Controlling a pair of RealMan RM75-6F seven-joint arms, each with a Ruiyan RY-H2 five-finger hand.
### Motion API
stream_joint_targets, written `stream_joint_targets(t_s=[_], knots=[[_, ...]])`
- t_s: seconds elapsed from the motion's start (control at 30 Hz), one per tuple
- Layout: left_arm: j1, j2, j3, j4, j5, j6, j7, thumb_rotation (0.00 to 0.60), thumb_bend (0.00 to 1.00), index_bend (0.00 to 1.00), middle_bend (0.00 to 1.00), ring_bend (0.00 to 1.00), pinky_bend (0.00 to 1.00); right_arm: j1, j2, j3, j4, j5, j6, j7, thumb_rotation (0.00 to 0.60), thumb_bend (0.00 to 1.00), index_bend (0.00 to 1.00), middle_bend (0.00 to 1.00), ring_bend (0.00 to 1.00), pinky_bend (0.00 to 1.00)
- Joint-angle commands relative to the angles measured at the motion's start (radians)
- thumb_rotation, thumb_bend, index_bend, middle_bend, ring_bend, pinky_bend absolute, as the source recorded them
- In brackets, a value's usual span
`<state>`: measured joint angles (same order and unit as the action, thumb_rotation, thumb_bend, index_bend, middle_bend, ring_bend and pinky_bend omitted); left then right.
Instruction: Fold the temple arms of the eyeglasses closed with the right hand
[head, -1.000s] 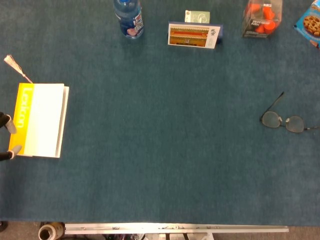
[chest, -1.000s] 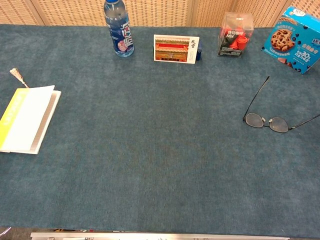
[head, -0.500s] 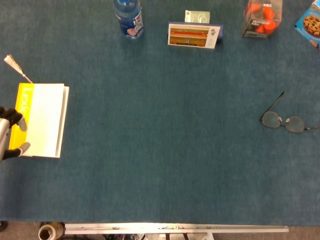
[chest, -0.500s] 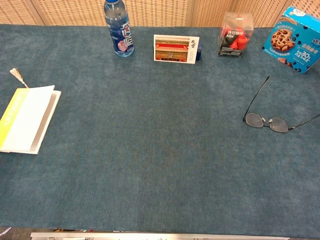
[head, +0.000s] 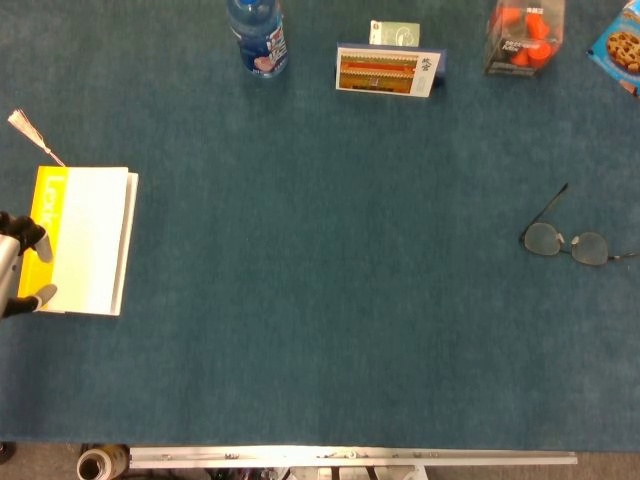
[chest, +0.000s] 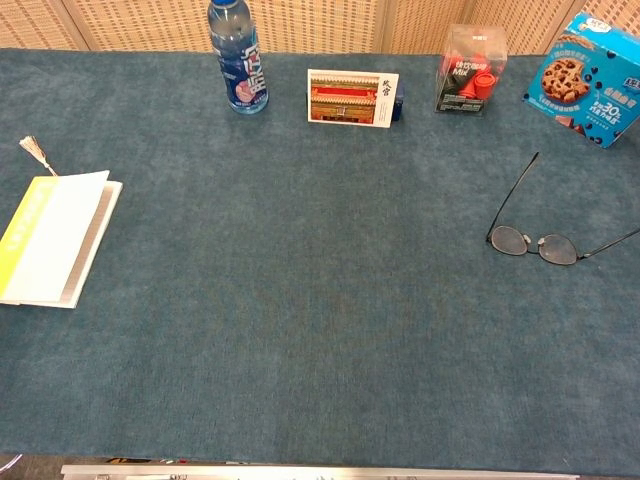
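Thin dark-framed eyeglasses lie flat on the blue table cloth at the right. Both temple arms stand unfolded: one runs up towards the far side, the other runs off to the right edge. My left hand shows only at the left edge of the head view, fingers apart over the near left edge of the yellow and white book, holding nothing. My right hand appears in neither view.
Along the far edge stand a blue bottle, a picture card, a clear box with red contents and a cookie box. A tassel lies beyond the book.
My left hand has come slightly further in from the left edge over the book's corner. The eyeglasses have not moved.
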<state>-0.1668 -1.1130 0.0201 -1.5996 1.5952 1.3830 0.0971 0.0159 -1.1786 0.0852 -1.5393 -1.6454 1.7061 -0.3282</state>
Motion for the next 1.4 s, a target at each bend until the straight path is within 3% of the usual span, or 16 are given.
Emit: stream_joint_targets(t_s=[0.03,0.33,0.67,1.4], knots=[[-0.001,-0.005,0.000,0.013,0.005,0.005,-0.007,0.600,0.00,0.56,0.51,0.41,0.54,-0.008,0.006,0.005,0.029,0.003,0.016,0.047,0.600,0.51,0.27,0.24,0.12,0.30],[-0.011,-0.019,-0.008,0.049,0.003,0.008,-0.030,0.600,0.00,0.56,0.51,0.41,0.54,-0.023,0.022,0.010,0.071,0.093,-0.037,0.079,0.600,0.51,0.27,0.24,0.12,0.30],[-0.016,-0.021,-0.004,0.057,-0.003,-0.003,-0.026,0.600,0.00,0.56,0.51,0.41,0.54,-0.001,-0.039,0.034,0.175,0.178,-0.114,0.144,0.600,0.52,0.27,0.24,0.12,0.30],[-0.008,-0.018,0.006,0.079,-0.020,-0.005,-0.042,0.600,0.00,0.56,0.51,0.41,0.54,0.076,-0.162,0.045,0.248,0.268,-0.261,0.031,0.600,0.52,0.27,0.24,0.12,0.30]])
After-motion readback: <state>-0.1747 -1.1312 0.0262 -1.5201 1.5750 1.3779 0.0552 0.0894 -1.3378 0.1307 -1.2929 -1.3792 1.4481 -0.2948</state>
